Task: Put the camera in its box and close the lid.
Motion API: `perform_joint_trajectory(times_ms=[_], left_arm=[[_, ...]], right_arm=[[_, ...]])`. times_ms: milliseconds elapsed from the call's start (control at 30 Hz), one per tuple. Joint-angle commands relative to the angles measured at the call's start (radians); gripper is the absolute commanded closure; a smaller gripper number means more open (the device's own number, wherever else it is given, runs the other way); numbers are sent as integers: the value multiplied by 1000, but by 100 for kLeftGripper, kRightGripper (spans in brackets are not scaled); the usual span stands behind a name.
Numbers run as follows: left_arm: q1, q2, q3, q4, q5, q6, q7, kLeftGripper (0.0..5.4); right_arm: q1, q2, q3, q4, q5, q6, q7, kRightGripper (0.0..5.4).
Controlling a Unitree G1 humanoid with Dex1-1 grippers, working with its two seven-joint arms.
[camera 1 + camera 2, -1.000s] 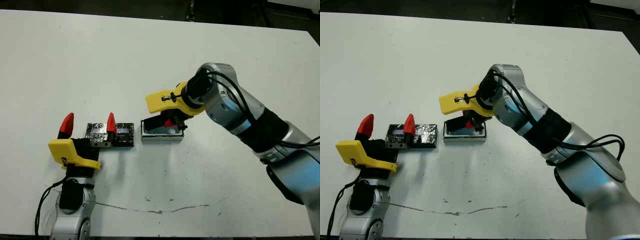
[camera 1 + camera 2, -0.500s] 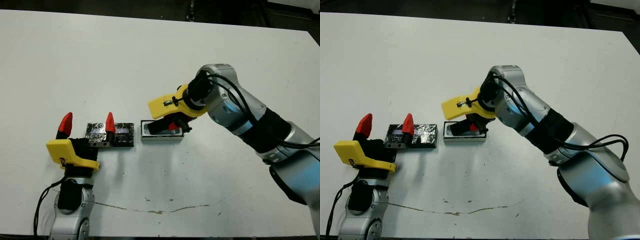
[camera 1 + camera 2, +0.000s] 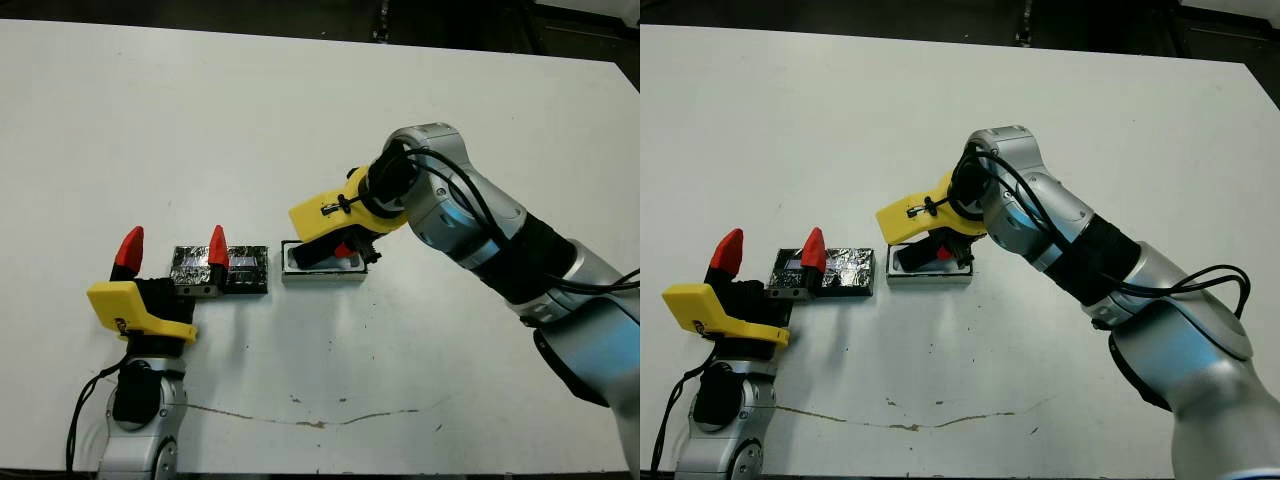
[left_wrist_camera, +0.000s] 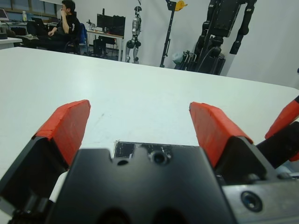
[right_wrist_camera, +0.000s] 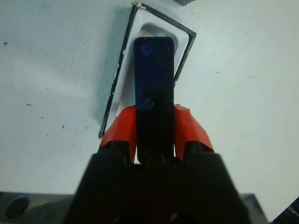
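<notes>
Right gripper [image 5: 154, 122] clamped on the camera [image 5: 153, 88], held lengthwise over the white box [image 5: 131, 56], not clearly seated inside. Box near the middle of the table [image 3: 300, 100], lid [image 3: 222, 268] lying flat just beside it toward the left edge. Left gripper [image 3: 172, 250] wide open, empty, hovering at the lid's near edge.

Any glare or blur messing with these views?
Head views: lid shows bright silvery reflections, table evenly lit. Right wrist view: camera looks dark, held between the fingers over the box. Left wrist view: fingers soft, background sharper.
</notes>
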Motion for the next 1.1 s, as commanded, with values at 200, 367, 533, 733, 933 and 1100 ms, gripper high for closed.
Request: perform_joint_trajectory(times_ms=[200, 367, 533, 733, 933, 1100], left_arm=[[26, 1, 1, 6, 15, -17, 4, 0], [30, 0, 5, 2, -7, -16, -6, 0], [41, -2, 2, -8, -22, -10, -5, 0], [40, 3, 3, 2, -17, -28, -9, 0], [43, 1, 3, -3, -19, -22, -8, 0], [43, 2, 1, -1, -13, -23, -7, 0]], right_arm=[[23, 45, 37, 7, -8, 85, 1, 376], [24, 61, 44, 6, -8, 134, 13, 376], [25, 64, 48, 1, 2, 136, 18, 376], [23, 80, 47, 1, 15, 171, 25, 376], [-30, 68, 60, 72, 64, -22, 100, 301], [-47, 59, 25, 110, 89, -156, 99, 234]])
